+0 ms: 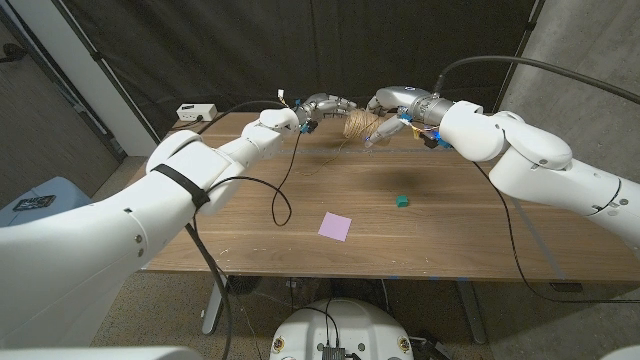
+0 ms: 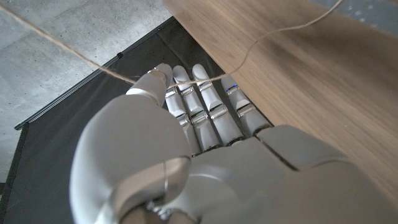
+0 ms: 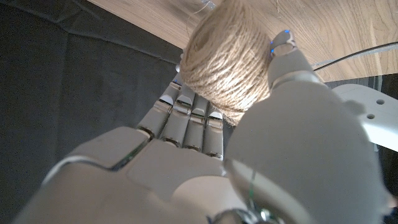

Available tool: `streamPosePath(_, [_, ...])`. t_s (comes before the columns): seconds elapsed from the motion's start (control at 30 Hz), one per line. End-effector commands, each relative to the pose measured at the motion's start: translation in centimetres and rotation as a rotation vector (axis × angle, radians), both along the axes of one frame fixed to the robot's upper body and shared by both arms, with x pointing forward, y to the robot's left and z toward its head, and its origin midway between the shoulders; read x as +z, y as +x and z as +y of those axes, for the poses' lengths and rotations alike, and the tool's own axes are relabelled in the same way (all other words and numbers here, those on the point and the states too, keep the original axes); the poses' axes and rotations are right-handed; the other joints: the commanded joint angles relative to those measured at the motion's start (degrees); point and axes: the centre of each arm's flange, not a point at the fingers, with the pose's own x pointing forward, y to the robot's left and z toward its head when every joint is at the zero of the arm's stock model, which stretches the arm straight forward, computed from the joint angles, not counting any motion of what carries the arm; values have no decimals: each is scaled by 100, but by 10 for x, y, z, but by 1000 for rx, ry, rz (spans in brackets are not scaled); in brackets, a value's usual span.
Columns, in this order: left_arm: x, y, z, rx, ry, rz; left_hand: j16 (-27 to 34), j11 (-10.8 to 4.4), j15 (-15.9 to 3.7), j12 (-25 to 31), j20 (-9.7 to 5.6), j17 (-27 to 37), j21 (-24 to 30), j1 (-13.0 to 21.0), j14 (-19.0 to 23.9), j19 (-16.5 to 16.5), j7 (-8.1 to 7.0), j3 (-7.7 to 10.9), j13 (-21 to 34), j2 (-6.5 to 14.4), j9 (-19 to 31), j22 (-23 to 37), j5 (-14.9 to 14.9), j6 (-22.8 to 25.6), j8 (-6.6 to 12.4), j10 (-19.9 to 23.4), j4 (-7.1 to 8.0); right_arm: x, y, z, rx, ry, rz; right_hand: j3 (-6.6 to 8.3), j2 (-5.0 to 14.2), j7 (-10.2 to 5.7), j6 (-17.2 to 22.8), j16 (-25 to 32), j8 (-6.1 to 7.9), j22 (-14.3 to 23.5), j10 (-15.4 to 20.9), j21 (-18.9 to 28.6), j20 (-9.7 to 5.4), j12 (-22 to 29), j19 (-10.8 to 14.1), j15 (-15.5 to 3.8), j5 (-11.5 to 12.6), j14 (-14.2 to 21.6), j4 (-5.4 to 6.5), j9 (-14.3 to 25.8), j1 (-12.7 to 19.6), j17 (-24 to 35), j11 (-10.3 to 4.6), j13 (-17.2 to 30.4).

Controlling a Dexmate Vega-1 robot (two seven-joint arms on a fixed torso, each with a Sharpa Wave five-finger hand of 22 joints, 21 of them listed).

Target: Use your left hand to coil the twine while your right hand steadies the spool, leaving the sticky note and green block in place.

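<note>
Right hand (image 3: pixel 249 155) grips the spool (image 3: pixel 227 59); left hand (image 2: pixel 199 155), fingers straight, touches twine (image 2: pixel 81 59).

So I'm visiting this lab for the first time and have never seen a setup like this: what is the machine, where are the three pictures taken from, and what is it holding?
It is a two-armed robot standing at a wooden table, each arm ending in a robot hand with fingers. The wide picture comes from a camera on its head, looking down over both arms. The other two come from cameras on the wrists, looking along the palm of each hand, so the scene appears turned.

The right robot hand holds a spool of twine above the far side of the table. The left robot hand has a strand of twine running across its fingers. On the table lie a pink sticky note and a small green block, both apart from the hands.
</note>
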Motion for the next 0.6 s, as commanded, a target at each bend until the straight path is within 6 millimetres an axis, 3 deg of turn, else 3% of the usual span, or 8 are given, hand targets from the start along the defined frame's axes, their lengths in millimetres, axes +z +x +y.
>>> streamPosePath(0.03, [-27,9,5,47,27,55,-11,-8,15,-20,13,27,29,48,20,-28,-7,-14,30,39,27,-2,46,8,-7,7,-10,4,1,-5,1,15,-13,6,864,-968,1025,19,37,22,1027,-15,-94,20,51,-986,33,293,23,12,755,30,-989,25])
streamPosePath(0.6, [-42,8,-8,21,66,71,-34,-4,24,-45,17,29,37,62,5,-46,-23,-19,54,29,29,-3,52,-4,-19,-5,-13,19,1,-11,-11,41,-74,-9,871,-947,1034,5,39,22,1052,-17,-99,20,50,-982,31,319,29,12,758,45,-969,38])
